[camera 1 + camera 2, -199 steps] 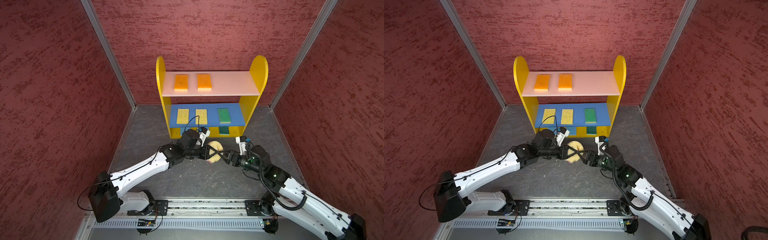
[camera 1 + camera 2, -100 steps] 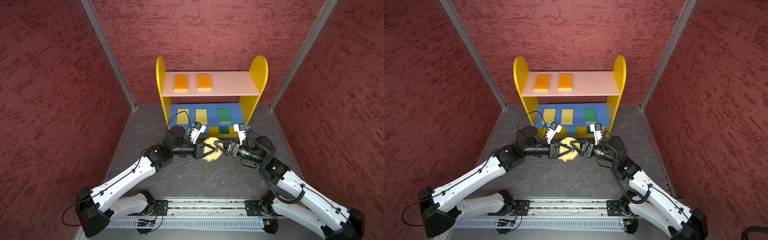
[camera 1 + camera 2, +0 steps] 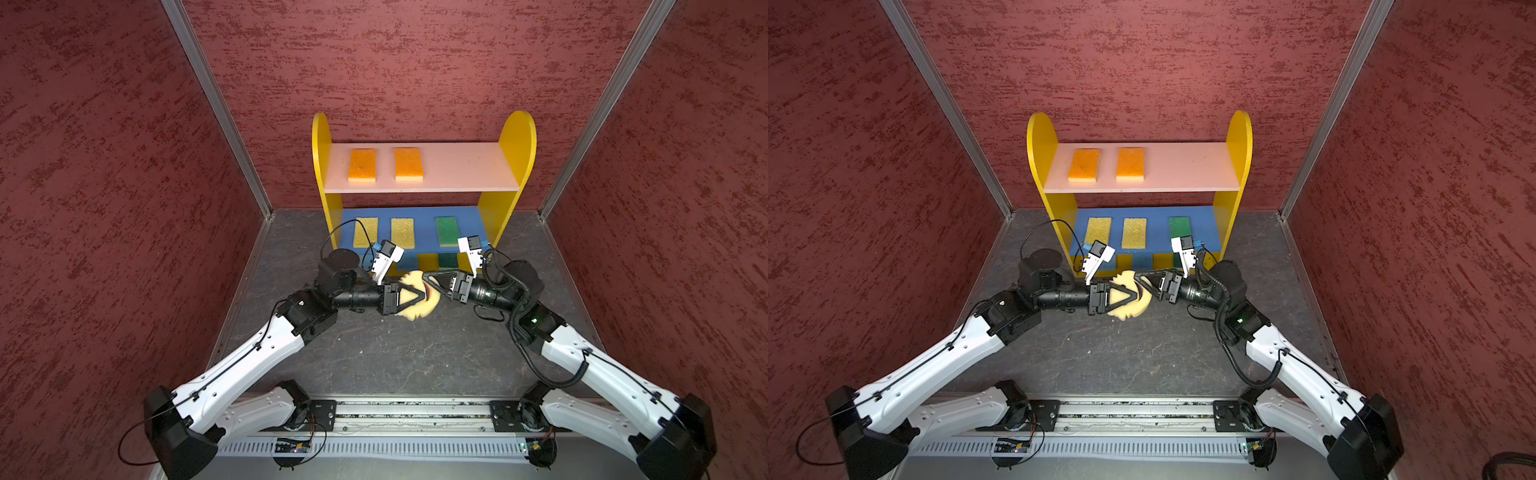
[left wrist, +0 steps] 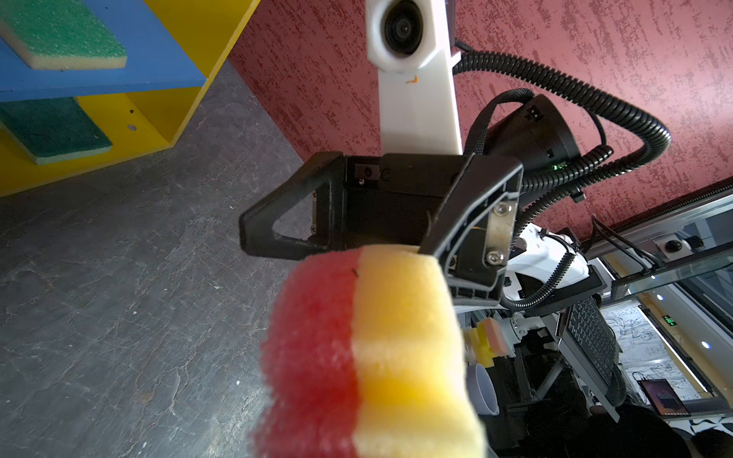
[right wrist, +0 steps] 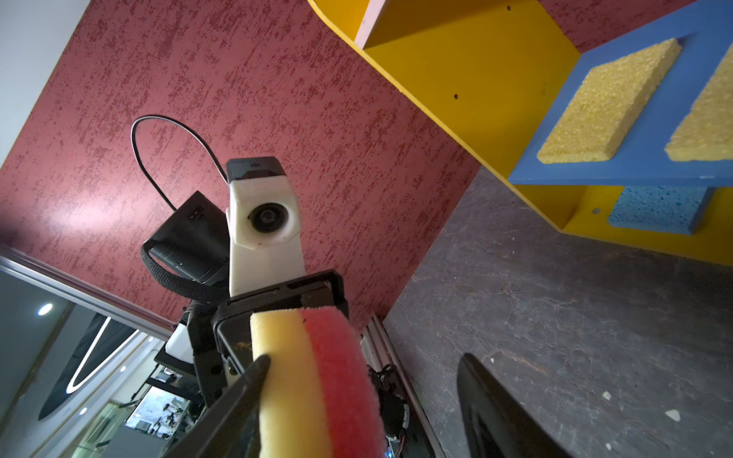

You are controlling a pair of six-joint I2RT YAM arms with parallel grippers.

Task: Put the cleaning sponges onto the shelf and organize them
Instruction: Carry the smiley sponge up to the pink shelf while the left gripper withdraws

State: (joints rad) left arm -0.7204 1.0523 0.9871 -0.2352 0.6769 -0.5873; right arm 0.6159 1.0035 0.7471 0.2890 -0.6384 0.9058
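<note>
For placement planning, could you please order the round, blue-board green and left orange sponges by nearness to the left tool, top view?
1. Round sponge, held in the left tool.
2. Green sponge, middle board, right.
3. Left orange sponge, top board.

Two orange sponges [image 3: 362, 165], two yellow sponges [image 3: 365, 232], two green sponges [image 3: 446, 230], two blue sponges [image 3: 1142, 261] visible, one round yellow-pink sponge [image 3: 413, 311], one shelf [image 3: 515, 141].
</note>
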